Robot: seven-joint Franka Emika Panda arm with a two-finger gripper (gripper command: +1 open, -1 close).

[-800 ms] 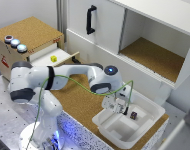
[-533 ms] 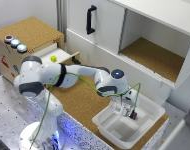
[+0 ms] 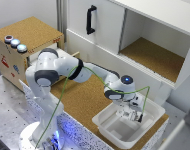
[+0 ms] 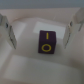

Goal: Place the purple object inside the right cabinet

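The purple object (image 4: 47, 41), a small dark purple cube with a yellow mark on its face, lies on the floor of a white tray (image 4: 30, 62). In the wrist view my gripper (image 4: 40, 39) is open, with one finger (image 4: 6, 29) on each side of the cube and a gap to both. In the exterior view my gripper (image 3: 131, 114) reaches down into the white tray (image 3: 107, 125), and the cube is hidden behind the fingers. The right cabinet (image 3: 155, 55), white-walled with a cork-brown floor, stands open behind and above the tray.
A white door with a black handle (image 3: 91, 20) is to the exterior view's left of the cabinet. A cork-topped drawer box with coloured buttons (image 3: 25, 42) stands at the far left. The arm's base (image 3: 42, 85) sits on a grey speckled table beside the cork counter (image 3: 87, 97).
The arm has swung toward the exterior view's right and lowered the gripper into the white tray.
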